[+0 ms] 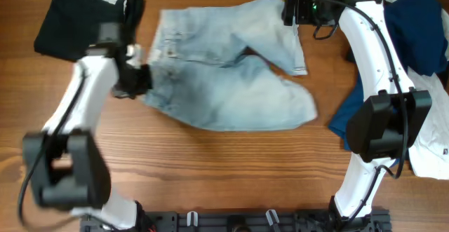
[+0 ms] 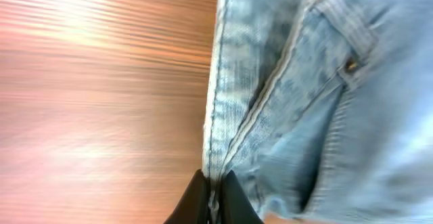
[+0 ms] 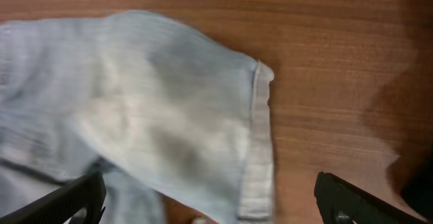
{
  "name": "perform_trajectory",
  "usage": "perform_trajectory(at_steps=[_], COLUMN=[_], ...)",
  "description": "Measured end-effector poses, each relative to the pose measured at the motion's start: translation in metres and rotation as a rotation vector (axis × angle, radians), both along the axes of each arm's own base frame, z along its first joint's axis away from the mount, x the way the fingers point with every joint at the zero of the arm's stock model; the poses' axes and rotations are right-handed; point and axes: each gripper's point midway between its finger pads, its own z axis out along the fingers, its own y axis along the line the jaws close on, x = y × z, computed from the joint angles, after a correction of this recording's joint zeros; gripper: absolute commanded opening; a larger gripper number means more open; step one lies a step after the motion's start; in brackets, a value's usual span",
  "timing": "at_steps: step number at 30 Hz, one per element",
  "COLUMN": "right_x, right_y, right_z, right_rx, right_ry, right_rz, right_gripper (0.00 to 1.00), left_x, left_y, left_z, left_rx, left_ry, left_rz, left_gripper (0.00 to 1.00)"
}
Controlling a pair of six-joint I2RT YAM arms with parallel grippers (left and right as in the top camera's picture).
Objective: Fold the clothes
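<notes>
A pair of light blue jeans (image 1: 231, 71) lies spread and rumpled across the middle of the wooden table. My left gripper (image 1: 138, 79) is shut on the waistband edge of the jeans (image 2: 215, 149) at their left side; the left wrist view shows the denim pinched between the fingers (image 2: 214, 197). My right gripper (image 1: 293, 11) is open above the leg hem at the upper right. In the right wrist view its fingers (image 3: 210, 197) stand wide apart over the hem (image 3: 257, 143), holding nothing.
A folded black garment (image 1: 77, 15) lies at the back left. A pile with a navy garment (image 1: 414, 29) and white clothes (image 1: 428, 141) sits at the right edge. Bare wood (image 1: 210, 169) lies in front of the jeans.
</notes>
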Motion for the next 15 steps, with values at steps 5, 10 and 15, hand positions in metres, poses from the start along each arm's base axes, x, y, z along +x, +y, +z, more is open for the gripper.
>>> perform_trajectory(at_steps=[5, 10, 15], right_x=[-0.003, -0.009, -0.066], right_y=[0.011, 0.029, 0.048], right_z=[-0.014, -0.08, -0.094], right_rx=[0.049, 0.122, 0.202], right_ry=[0.043, 0.196, 0.423], right_rz=[0.042, 0.098, 0.209], right_gripper=[0.81, 0.61, 0.73], left_x=[-0.015, -0.017, -0.017], left_y=[0.01, -0.002, -0.003], left_z=[0.045, 0.045, 0.045], left_rx=[0.03, 0.03, 0.03], left_ry=[-0.078, -0.072, -0.071], left_rz=[0.03, 0.011, 0.013], left_gripper=[0.64, 1.0, 1.0])
